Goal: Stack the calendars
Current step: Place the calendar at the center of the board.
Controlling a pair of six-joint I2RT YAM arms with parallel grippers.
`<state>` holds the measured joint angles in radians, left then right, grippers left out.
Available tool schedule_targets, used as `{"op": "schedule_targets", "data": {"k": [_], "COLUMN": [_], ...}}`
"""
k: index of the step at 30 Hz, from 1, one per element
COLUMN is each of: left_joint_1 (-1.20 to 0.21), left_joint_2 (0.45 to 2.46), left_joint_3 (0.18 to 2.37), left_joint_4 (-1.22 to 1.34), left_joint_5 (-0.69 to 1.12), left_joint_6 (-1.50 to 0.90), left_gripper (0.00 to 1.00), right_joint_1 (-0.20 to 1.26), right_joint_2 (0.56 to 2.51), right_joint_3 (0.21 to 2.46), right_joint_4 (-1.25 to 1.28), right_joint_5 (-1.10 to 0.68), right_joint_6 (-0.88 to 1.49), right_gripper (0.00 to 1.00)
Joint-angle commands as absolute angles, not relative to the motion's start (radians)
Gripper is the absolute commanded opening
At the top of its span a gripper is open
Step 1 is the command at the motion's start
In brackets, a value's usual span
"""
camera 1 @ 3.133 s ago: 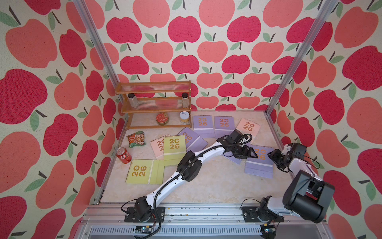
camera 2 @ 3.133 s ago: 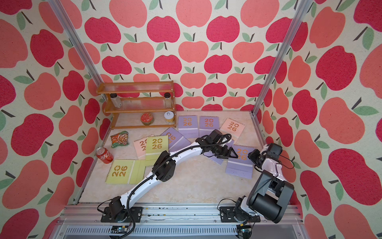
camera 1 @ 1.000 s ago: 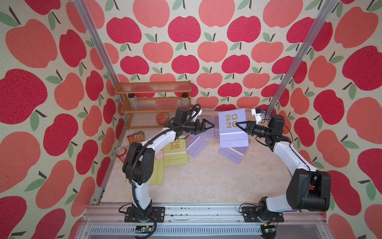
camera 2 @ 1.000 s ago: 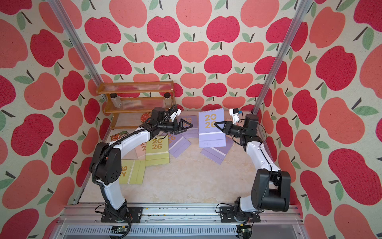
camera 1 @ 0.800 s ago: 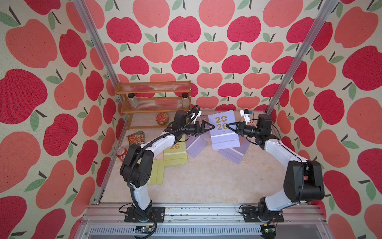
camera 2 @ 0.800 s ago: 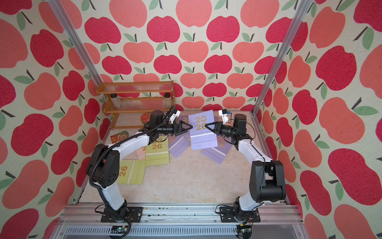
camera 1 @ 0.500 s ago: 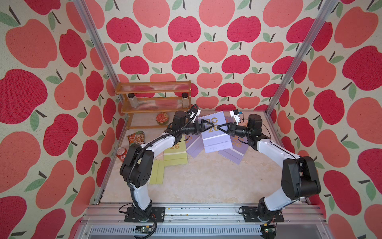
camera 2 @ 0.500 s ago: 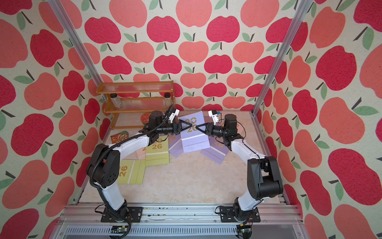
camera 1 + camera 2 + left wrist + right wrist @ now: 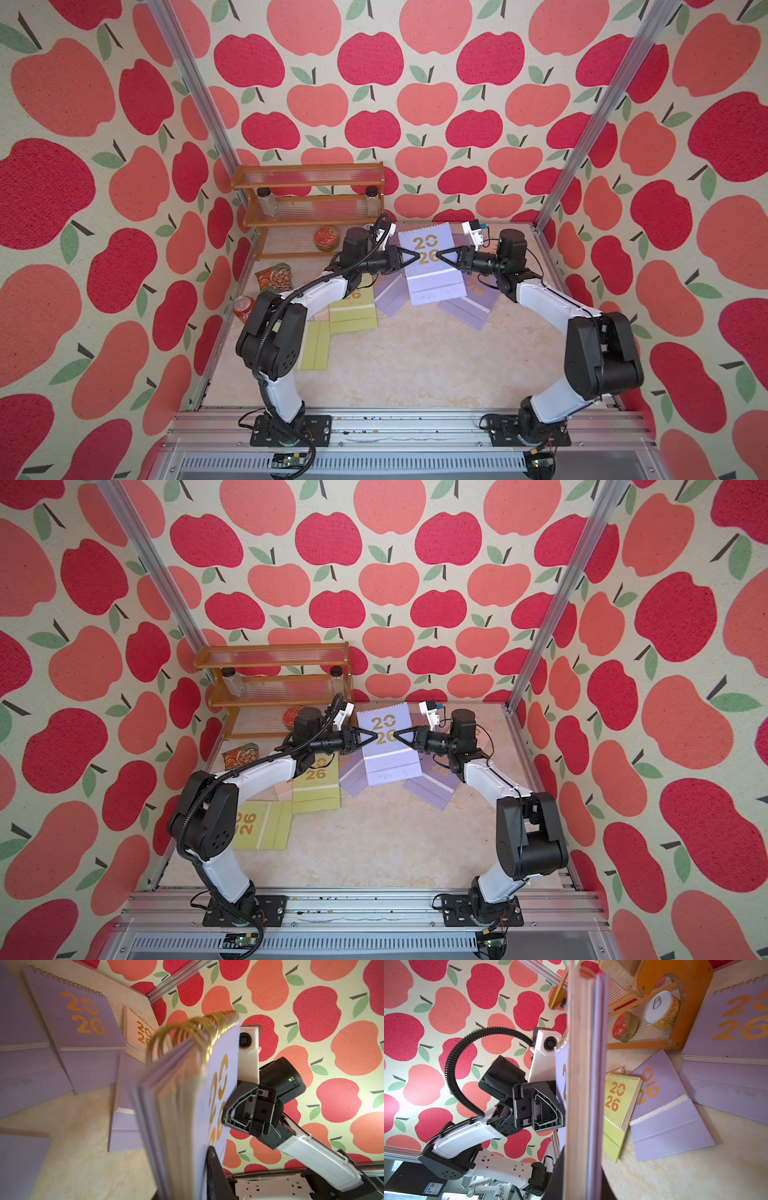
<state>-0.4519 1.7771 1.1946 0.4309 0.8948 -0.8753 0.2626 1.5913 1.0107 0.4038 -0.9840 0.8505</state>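
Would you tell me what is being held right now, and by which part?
The raised lilac calendar: left tool on one side edge, right tool on the opposite.

Raised lilac calendar (image 9: pixel 430 274): gold "2026", gold spiral on far edge, cover tilted up, off table around 12 o'clock of table centre. My left gripper (image 9: pixel 415 256) clamps it from 9 o'clock and my right gripper (image 9: pixel 441 254) from 3 o'clock, tips by numerals.

Second lilac calendar (image 9: pixel 388 293) flat under its 8 o'clock corner, third lilac calendar (image 9: pixel 469 311) under 4 o'clock corner.

Far yellow-green calendar (image 9: pixel 316 787) flat at 10 o'clock, near yellow-green calendar (image 9: pixel 259 825) at 9.

Pale pink calendar (image 9: pixel 135 1030) flat near far corner.
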Motion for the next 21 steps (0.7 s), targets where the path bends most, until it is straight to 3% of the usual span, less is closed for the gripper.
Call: {"op": "schedule_targets", "data": {"k": [1,5,8,10,11,12,21], "left_joint_1": [-0.435,-0.403,-0.373,-0.351,-0.342,-0.335,-0.324], "left_joint_2": [1.739,1.714,1.697,1.687,1.679,1.670,1.637], "left_joint_3": [1.191,1.215,1.241,1.261,1.269,1.274,1.252], "left_joint_4": [0.421,0.315,0.208,0.123,0.081,0.048,0.037], "left_joint_5": [0.864,0.922,0.993,1.039,1.054,1.063,1.190], "left_joint_6": [-0.835,-0.757,-0.676,-0.613,-0.582,-0.558,-0.517], "left_gripper": [0.00,0.00,0.00,0.00,0.00,0.00,0.00], "right_joint_1": [0.267,0.260,0.242,0.225,0.215,0.207,0.190], "right_joint_2": [1.586,1.561,1.526,1.504,1.496,1.491,1.531], "right_joint_3": [1.044,1.075,1.121,1.129,1.128,1.127,1.061], "right_joint_4": [0.370,0.216,0.003,-0.047,-0.047,-0.047,0.101], "right_joint_5": [-0.989,-0.986,-0.951,-0.984,-1.017,-1.032,-1.103], "right_joint_6": [0.791,0.659,0.492,0.439,0.428,0.424,0.420], "right_gripper": [0.00,0.23,0.27,0.51,0.85,0.95,0.88]}}
